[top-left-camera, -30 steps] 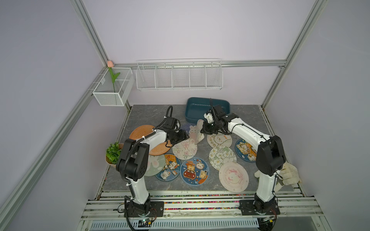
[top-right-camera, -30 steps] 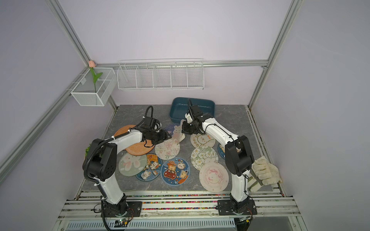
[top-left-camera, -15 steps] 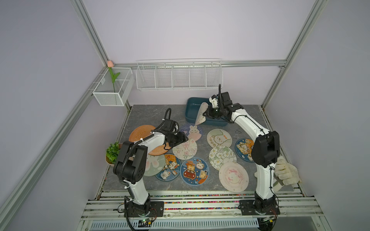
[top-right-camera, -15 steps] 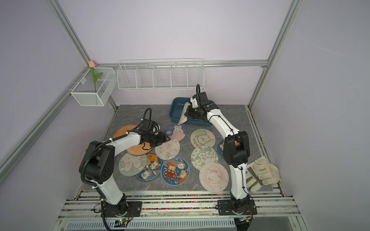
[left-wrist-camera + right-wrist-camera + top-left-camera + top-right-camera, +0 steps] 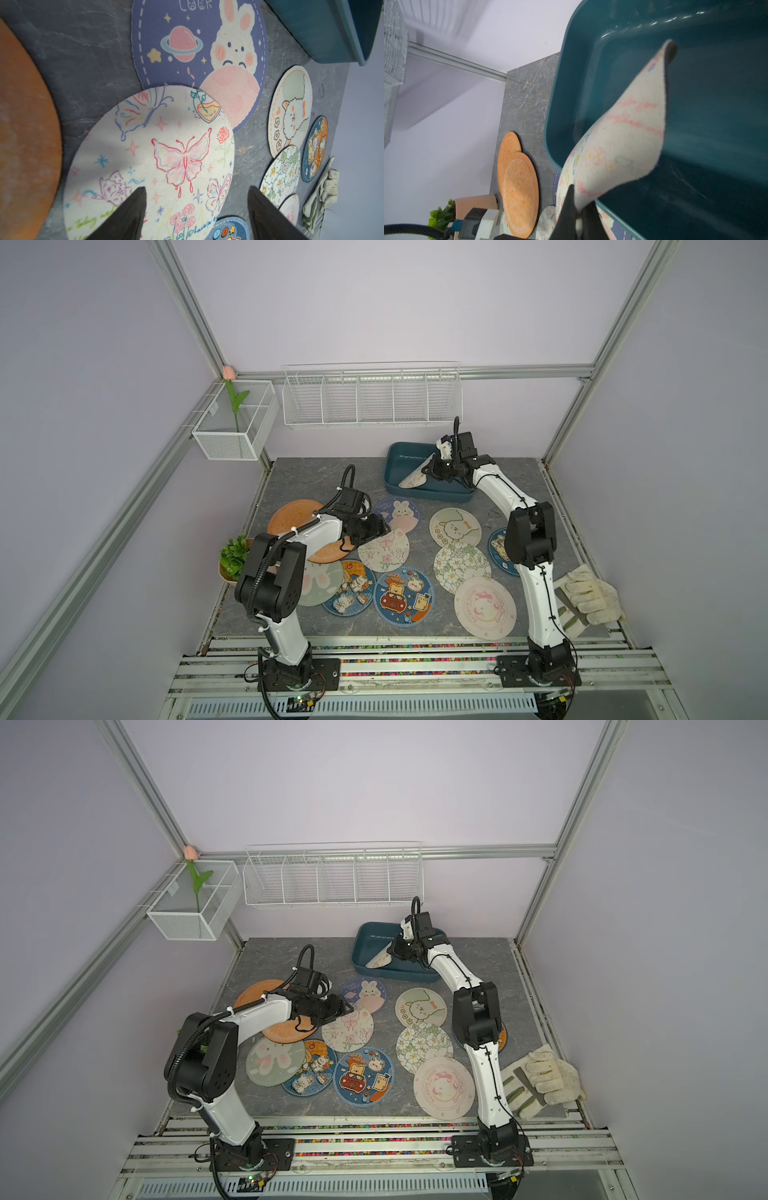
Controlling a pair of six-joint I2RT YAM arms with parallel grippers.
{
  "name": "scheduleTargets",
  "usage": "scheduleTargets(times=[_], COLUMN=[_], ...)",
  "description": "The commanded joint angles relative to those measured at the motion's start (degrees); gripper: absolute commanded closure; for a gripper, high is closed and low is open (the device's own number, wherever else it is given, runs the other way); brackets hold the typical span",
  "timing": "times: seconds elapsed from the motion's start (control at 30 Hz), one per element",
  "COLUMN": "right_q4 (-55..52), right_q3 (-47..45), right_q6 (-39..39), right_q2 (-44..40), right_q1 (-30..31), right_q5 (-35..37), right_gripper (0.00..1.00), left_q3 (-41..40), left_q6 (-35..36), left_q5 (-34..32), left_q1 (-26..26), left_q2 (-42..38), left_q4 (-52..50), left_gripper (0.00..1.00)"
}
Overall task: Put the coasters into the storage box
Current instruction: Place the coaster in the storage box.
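Left side first: two orange coasters [image 5: 293, 514] are lying overlapped near the left edge of the table [image 5: 316, 481]. My left gripper [image 5: 196, 188] is hovering low just past them with its jaws standing apart and nothing between them. It's sitting over the near part of the butterfly coaster [image 5: 155, 155], which is lying on top of the bunny-and-planet coaster [image 5: 399, 512]. Moving right, the storage box [image 5: 436, 494] is sitting at the back of the table. My right gripper [image 5: 579, 207] is hanging over it, jaws pinched together on the rim of a cream coaster [image 5: 623, 135] with pink print. That disc is drooping and curling down inside the box toward the front wall, and I can't tell if it's touching the floor. I'm seeing no other disc in there. I'm reading this as the drop-off of the first coaster, so the task is barely begun, with about eleven discs lying outside the box. Next, the right jaws need opening once the disc is fully inside the walls, ideally lower so it isn't leaning on the front wall. The left needs bringing down onto the butterfly coaster's edge, with one finger getting under a thin flat disc. Further right, the alpaca coaster [image 5: 455, 527], white-flower coaster [image 5: 461, 566] and pink-ring coaster [image 5: 485, 608] are waiting. I'm leaving the work gloves [image 5: 590, 597] at far right alone.
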Motion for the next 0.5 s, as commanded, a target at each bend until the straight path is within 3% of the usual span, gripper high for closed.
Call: scheduleTargets(times=[0.0,0.27,0.4,0.47], right_q4=[0.03,-9.69,-13.99,-16.46], right_q3=[1.92,5.79,6.58,7.80], right_q6=[1.00,-0.11,-1.38,-2.46], right_q2=[2.09,5.75,5.85,6.05], right_q1=[-2.10,-4.68,-5.22,-5.37], right_q5=[1.24,7.58,12.32,14.38], right_gripper=[0.94,0.91,0.77,0.60], left_q3=[1.19,2.03,2.08,2.08], left_q6=[0.24,0.55,0.63,0.72], left_q5=[-0.72,-1.04,-1.15,-1.23], left_q1=[0.20,0.20,0.20,0.22], left_q2=[-0.24,0.34,0.30,0.18], left_q4=[-0.07,-0.67,-0.79,-0.96], left_gripper=[0.23,0.22,0.22,0.22])
